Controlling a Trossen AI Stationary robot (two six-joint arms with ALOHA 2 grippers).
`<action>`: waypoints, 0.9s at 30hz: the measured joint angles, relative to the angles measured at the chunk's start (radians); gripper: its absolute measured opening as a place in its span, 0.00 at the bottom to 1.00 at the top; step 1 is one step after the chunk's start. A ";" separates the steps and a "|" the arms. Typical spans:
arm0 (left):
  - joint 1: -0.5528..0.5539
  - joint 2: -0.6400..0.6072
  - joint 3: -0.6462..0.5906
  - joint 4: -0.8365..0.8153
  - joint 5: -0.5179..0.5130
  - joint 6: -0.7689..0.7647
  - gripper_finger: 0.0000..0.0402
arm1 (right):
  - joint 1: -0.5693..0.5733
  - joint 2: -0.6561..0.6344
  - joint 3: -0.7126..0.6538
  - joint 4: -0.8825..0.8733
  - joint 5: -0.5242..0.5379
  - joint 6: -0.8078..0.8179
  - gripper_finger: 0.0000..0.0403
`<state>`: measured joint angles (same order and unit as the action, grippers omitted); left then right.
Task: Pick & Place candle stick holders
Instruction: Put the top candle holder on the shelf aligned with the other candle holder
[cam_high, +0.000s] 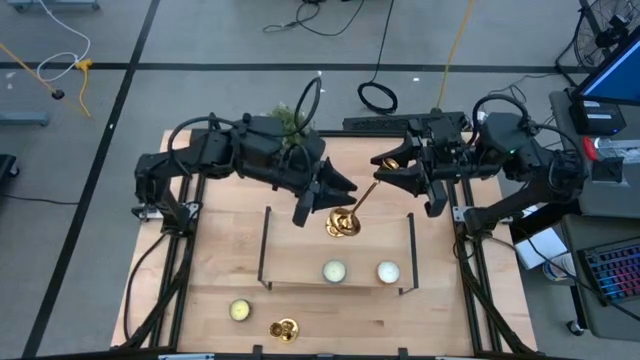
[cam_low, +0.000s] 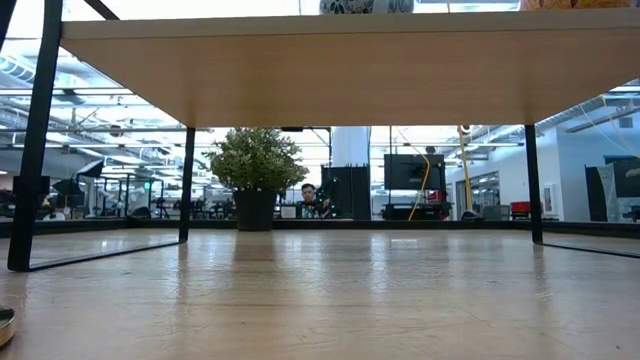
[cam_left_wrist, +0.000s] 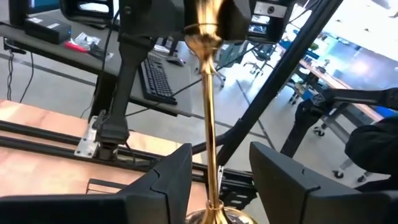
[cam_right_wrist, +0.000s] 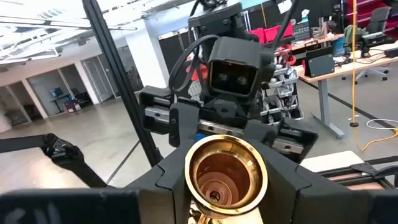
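One gold candle stick holder (cam_high: 360, 200) hangs in the air above a small wooden shelf (cam_high: 300, 240), held by my right gripper alone. Its cup end points toward my right gripper (cam_high: 392, 166), which is shut on it. Its flared base sits at my left gripper (cam_high: 338, 200). In the left wrist view the thin stem (cam_left_wrist: 209, 112) runs up across the front of my left gripper (cam_left_wrist: 221, 180) to the cup. A second gold candle stick holder (cam_high: 283, 328) stands on its base near the table's near edge. My left gripper has its two fingers open, one on each side of the stem's lower end. It comes level from the table's left, across the stem. There is no contact yet, and clear gaps show between the stem and both fingers. My right gripper pinches the top cup (cam_right_wrist: 224, 171) between its two fingers, coming about level from the table's right, in line with the stem. The cup's open mouth faces back into the gripper. The candle stick holder is lifted clear of the shelf.
Two white candles (cam_high: 333, 270) (cam_high: 387, 270) sit on the shelf's near part. A pale yellow candle (cam_high: 239, 310) lies on the table at the near left. A bushy green plant (cam_high: 290, 120) stands at the far edge. The shelf's black legs (cam_low: 35, 140) reach down to the table.
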<state>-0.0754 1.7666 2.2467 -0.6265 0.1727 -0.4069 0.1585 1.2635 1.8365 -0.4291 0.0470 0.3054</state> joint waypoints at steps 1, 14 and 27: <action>-0.003 0.007 0.000 0.003 -0.001 0.000 0.42 | 0.004 0.002 0.000 0.000 0.000 0.000 0.32; -0.005 0.034 -0.001 0.045 0.023 -0.014 0.42 | 0.038 0.046 -0.001 0.037 -0.020 -0.001 0.32; -0.016 0.040 0.000 0.045 0.060 -0.025 0.31 | 0.038 0.045 -0.001 0.049 -0.017 -0.012 0.32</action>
<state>-0.0910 1.8069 2.2463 -0.5816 0.2324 -0.4316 0.1967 1.3087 1.8355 -0.3797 0.0304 0.2934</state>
